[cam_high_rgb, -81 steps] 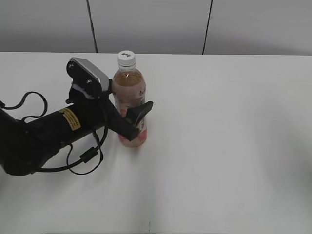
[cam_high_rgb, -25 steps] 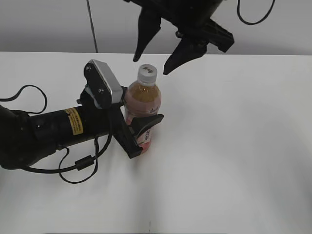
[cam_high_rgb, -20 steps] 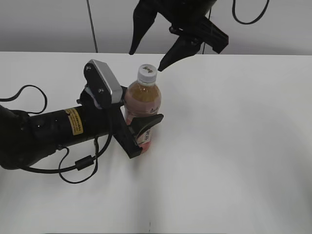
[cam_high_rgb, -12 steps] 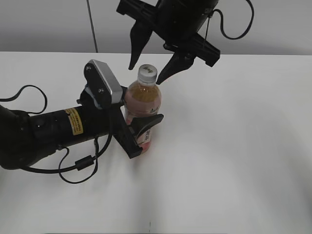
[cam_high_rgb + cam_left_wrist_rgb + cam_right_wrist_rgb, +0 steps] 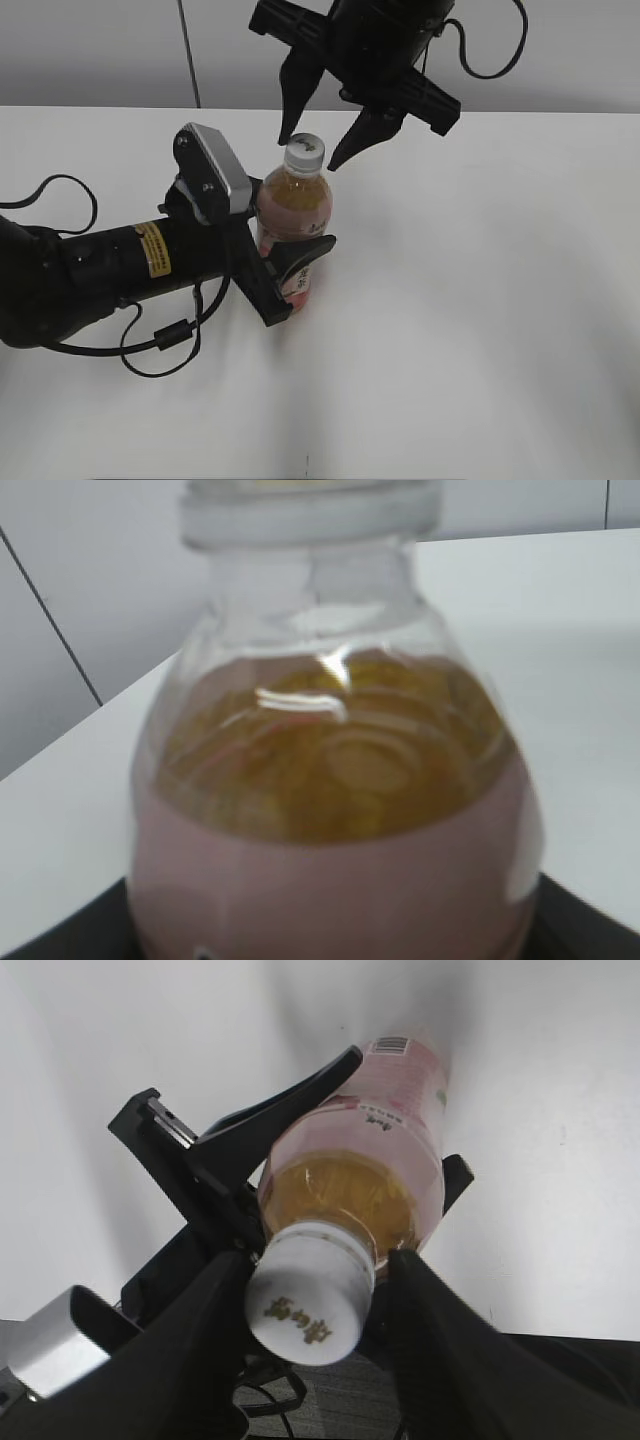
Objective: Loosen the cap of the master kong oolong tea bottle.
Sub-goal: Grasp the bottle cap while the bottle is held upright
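The master kong oolong tea bottle [image 5: 291, 215] stands slightly tilted on the white table, amber tea above a pink label. It fills the left wrist view [image 5: 330, 780]. My left gripper [image 5: 298, 272] is shut on its labelled body. The white cap [image 5: 304, 150] with a dark logo is on the neck. My right gripper [image 5: 311, 148] comes from above, open, with one finger on each side of the cap. In the right wrist view the cap [image 5: 310, 1305] sits between the right gripper's [image 5: 322, 1305] fingers. The left finger is against it and the right finger is a little apart. The bottle [image 5: 355, 1175] extends below.
The white table [image 5: 480, 300] extends to the right and front. A grey panelled wall [image 5: 100, 50] runs behind its far edge. The left arm's black cable [image 5: 165, 335] loops on the table at the left.
The left gripper shifted the bottle right and forward early on. The right gripper came into view from the right, lowered and turned until its fingers straddled the cap.
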`<state>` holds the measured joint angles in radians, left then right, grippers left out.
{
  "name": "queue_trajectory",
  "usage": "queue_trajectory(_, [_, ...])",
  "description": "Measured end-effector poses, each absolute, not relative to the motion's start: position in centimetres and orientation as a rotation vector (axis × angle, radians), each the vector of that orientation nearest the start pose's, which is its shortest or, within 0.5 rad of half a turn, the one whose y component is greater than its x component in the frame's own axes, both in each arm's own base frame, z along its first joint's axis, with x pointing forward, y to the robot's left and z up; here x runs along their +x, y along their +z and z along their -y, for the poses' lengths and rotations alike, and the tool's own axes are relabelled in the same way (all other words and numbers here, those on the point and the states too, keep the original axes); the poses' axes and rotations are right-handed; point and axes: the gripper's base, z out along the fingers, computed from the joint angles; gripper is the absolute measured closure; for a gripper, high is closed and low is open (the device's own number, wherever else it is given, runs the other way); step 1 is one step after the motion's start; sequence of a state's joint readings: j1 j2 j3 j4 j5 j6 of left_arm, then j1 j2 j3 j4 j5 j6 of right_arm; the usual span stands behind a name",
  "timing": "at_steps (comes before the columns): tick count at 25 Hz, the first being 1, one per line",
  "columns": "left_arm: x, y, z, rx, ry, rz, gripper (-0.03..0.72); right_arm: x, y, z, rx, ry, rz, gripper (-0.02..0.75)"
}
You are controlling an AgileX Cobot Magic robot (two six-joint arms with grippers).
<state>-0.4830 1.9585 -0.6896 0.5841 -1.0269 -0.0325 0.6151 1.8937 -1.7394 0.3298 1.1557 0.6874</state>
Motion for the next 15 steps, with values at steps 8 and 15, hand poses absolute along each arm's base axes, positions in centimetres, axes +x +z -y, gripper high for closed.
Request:
queue_trajectory(8, [27.71,12.71,19.46,1.008,-0.576,-1.513,0.266,31.86,30.33,-25.86,0.173,0.711,-2.966,0.458])
queue_trajectory(15, [27.65,12.72,19.52,1.017,-0.577,-1.506,0.266,31.68,30.29,-25.78,-0.125,0.674,-2.951,0.458])
